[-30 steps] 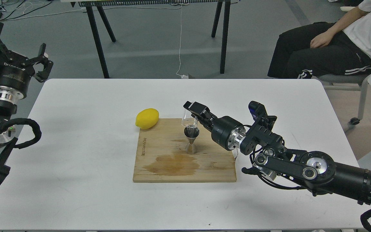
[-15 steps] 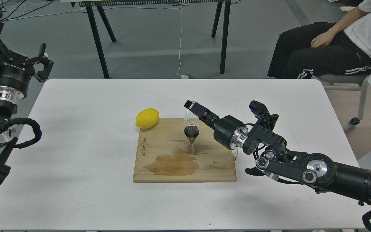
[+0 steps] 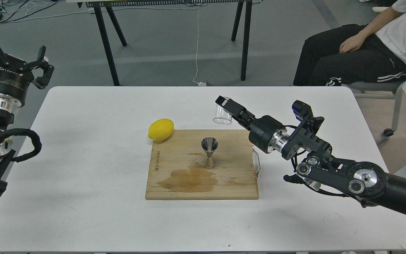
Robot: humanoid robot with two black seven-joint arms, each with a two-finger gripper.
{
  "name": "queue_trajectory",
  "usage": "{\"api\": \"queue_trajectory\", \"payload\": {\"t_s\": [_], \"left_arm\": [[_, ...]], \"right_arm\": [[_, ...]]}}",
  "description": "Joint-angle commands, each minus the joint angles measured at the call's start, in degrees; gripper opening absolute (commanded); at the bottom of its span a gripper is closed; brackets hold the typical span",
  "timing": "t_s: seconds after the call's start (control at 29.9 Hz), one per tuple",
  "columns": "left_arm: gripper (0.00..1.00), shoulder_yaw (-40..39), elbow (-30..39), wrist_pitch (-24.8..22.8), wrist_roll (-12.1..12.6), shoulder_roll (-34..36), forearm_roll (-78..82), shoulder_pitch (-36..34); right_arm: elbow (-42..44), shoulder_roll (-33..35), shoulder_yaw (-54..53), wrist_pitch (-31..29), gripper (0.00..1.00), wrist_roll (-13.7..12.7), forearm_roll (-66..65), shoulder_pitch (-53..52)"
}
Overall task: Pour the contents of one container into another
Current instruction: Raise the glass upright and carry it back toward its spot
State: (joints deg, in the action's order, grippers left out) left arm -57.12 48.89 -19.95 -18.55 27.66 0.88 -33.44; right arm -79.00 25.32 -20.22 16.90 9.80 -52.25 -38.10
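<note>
A: Where does the clear cup (image 3: 222, 114) sit against the wooden board (image 3: 174, 183)?

B: Just past the board's far edge, toward its right end, up in the air. The right gripper (image 3: 224, 106) pinches it, fingers pressed on its walls, and the cup looks upended, its wider open mouth facing down.

A: And the steel jigger (image 3: 209, 152)?

B: Upright on the board, a little right of the board's middle, open cone facing up. The cup is apart from it, off toward the far right of it.

A: Anything else on the board?

B: A dark wet-looking stain (image 3: 189, 180) on the near half of it, just in front of the jigger. A yellow lemon (image 3: 160, 129) lies on the white surface (image 3: 83, 158), touching the board's far left corner.

A: The left gripper (image 3: 14, 61)?

B: Well to the left of the board, beyond the surface's left edge, raised, fingers spread apart with nothing between them.

A: Behind the board?

B: A seated person (image 3: 365, 46) off to the far right, on the floor past the surface.
</note>
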Motion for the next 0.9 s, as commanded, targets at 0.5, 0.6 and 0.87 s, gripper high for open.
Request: {"api": "queue_trajectory", "payload": {"t_s": [0.5,0.6,0.87], "left_arm": [[1.0,-0.01,0.06,-0.09,0.0,0.9,-0.09,-0.05],[1.0,-0.09,0.06,-0.09,0.0,0.9,-0.09,-0.05],[1.0,0.08,0.06,0.0,0.0,0.82,-0.09,-0.05]], "right_arm": [[0.94,1.76,-28.89,-5.47,0.33,-9.0,51.34,13.83],[5.42,1.49,-34.43,-8.54,0.33,-10.68,59.52,16.82],[20.19,-1.23,-41.74,-13.04,0.33,-14.72,80.7,19.29]]}}
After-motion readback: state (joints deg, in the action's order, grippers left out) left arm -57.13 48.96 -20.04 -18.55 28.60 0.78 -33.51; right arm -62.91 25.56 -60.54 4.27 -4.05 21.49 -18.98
